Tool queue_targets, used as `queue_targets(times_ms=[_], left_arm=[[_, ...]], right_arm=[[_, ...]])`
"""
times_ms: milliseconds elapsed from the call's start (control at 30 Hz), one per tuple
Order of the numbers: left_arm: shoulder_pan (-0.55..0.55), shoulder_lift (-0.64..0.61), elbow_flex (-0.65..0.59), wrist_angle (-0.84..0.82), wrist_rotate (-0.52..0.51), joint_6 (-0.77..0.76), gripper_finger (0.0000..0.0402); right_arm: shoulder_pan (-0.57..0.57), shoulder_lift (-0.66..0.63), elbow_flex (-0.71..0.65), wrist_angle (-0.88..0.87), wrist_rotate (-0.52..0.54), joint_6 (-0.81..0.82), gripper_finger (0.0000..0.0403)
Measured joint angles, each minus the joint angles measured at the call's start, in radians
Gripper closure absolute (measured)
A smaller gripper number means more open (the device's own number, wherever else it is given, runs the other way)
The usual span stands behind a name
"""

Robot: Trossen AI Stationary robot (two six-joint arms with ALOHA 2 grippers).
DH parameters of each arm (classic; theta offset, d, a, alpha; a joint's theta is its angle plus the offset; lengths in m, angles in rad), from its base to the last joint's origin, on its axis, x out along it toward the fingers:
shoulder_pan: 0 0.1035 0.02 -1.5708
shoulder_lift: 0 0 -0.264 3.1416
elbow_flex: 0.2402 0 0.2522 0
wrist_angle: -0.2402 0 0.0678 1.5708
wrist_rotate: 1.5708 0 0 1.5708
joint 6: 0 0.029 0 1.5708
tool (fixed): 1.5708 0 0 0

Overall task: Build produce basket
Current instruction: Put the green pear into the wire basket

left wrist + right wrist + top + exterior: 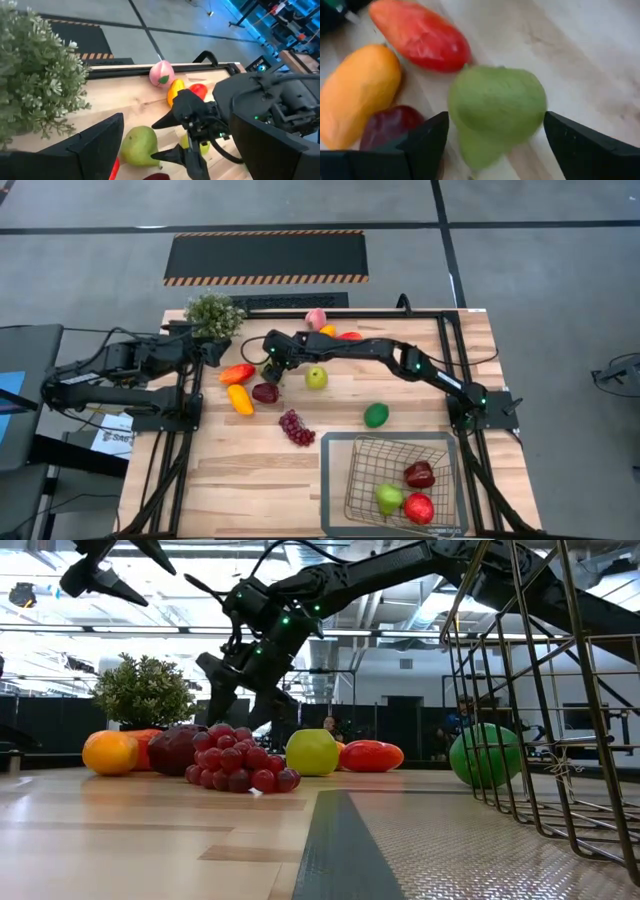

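Note:
A green pear (495, 107) lies on the wooden table beside a red pepper (422, 35), a yellow-orange pepper (357, 92) and a dark red apple (390, 125). My right gripper (495, 145) reaches across the table (272, 370), tilted down. It is open, with one finger on either side of the pear. My left gripper (215, 352) hangs open and empty in the air by the potted plant (213, 315). The wire basket (352, 480) stands near the front right, holding a green fruit (389, 498) and two red ones (419, 490). My right gripper's fingers (427, 142) stand close against the pear's two sides (457, 117), coming slanting down from the table's right. Whether they touch the pear, I cannot tell. The pear lies on the table.
Purple grapes (296, 427), a green apple (316, 378) and a lime (376, 415) lie mid-table. A pink peach (316, 318), an orange fruit (328, 330) and a red pepper (350, 336) sit by the far edge. Bare wood shows at the front left.

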Motion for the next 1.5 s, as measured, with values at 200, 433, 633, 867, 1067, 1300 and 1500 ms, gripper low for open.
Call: queue_targets(times_ms=[200, 433, 633, 867, 1067, 1300, 1500], left_arm=[[0.0, 0.0, -0.015, -0.002, 0.003, -0.011, 0.0055], [0.0, 0.004, -0.015, -0.016, 0.002, -0.015, 0.0055], [0.0, 0.068, -0.015, -0.02, 0.012, -0.016, 0.0055], [0.0, 0.235, -0.015, -0.021, 0.056, -0.027, 0.0095], [0.0, 0.399, -0.016, -0.01, 0.083, 0.031, 0.0138], [0.018, 0.608, -0.015, 0.032, 0.072, 0.076, 0.022], [0.076, 0.79, -0.015, 0.028, 0.046, 0.107, 0.0329]], right_arm=[[0.001, 0.0, 0.0, -0.007, -0.026, -0.018, 0.0146], [0.008, -0.026, -0.002, -0.043, 0.002, -0.006, 0.0278], [0.001, -0.126, 0.002, -0.067, 0.001, -0.006, 0.0392], [-0.002, -0.32, 0.001, -0.209, 0.002, -0.043, 0.0378], [0.024, -0.512, -0.001, -0.43, 0.059, -0.099, 0.0391], [0.103, -0.679, 0.002, -0.513, 0.24, -0.07, 0.039], [0.169, -0.713, 0.0, -0.561, 0.28, -0.024, 0.0388]])
